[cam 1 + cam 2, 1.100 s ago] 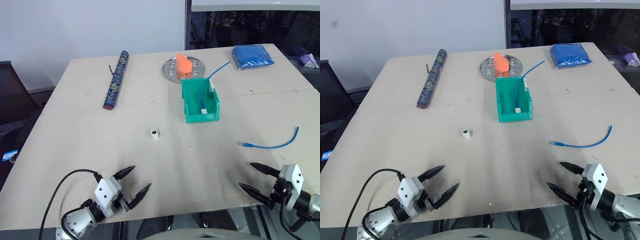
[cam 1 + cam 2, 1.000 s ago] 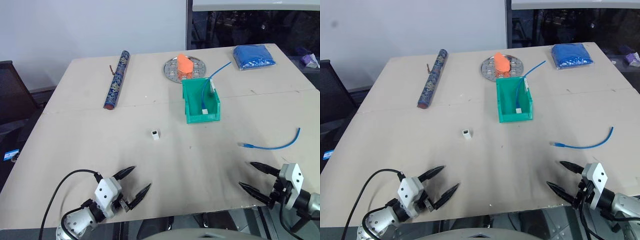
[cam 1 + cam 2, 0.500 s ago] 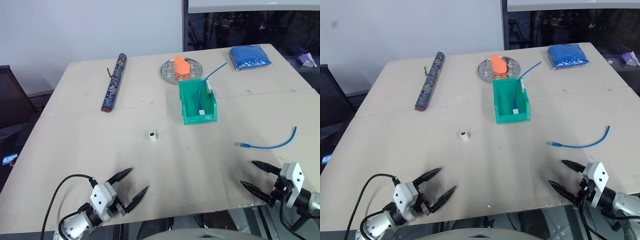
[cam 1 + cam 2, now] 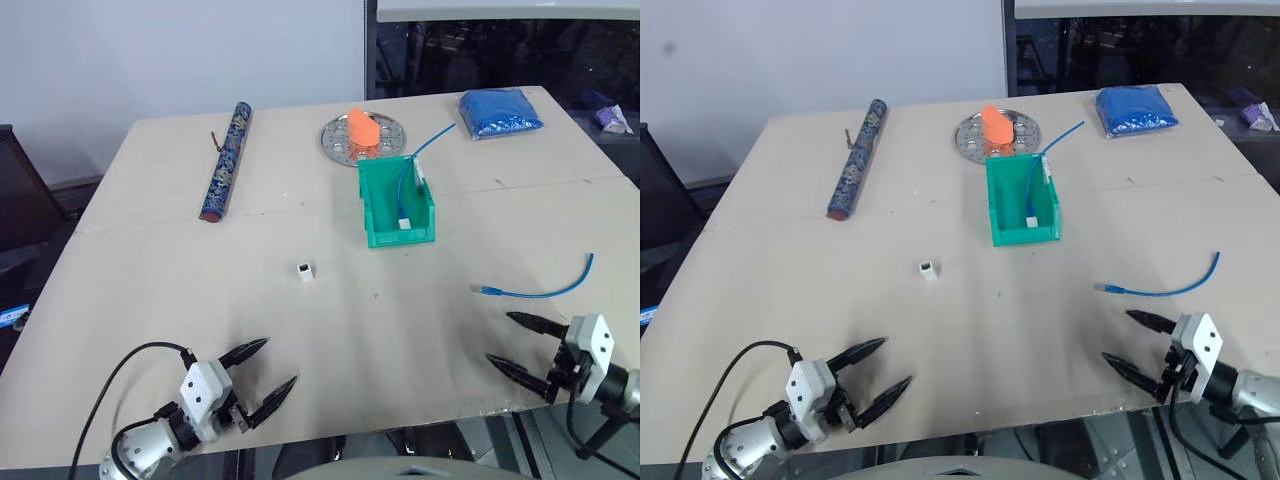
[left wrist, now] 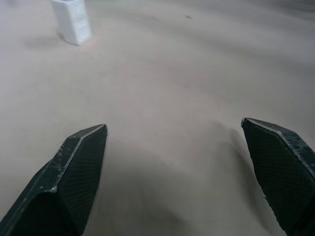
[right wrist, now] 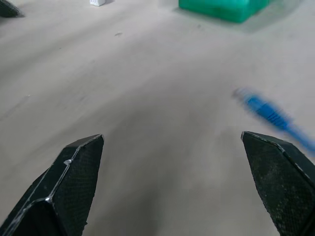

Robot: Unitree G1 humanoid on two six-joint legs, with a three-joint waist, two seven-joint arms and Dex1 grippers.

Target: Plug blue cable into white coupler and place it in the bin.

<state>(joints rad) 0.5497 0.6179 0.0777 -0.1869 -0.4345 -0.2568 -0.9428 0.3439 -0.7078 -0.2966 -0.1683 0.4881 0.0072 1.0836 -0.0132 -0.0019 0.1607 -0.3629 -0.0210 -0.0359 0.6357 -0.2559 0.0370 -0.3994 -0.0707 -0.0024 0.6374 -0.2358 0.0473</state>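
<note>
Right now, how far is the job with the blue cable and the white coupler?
Done: nothing for this pair yet. The blue cable and the white coupler lie apart on the table. In hand: nothing; the left gripper and right gripper are open. Left: grasping, plugging, placing in the bin.

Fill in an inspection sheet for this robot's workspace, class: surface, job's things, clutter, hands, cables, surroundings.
Surface: beige table, seam across it.
Job's things: blue cable loose at right; white coupler alone mid-table; green bin already holding another blue cable with a white coupler.
Clutter: patterned roll, round metal plate with orange object, blue pouch.
Hands: left hand and right hand open, empty, near front edge.
Cables: black lead at left arm.
Surroundings: white wall, dark window.
</note>
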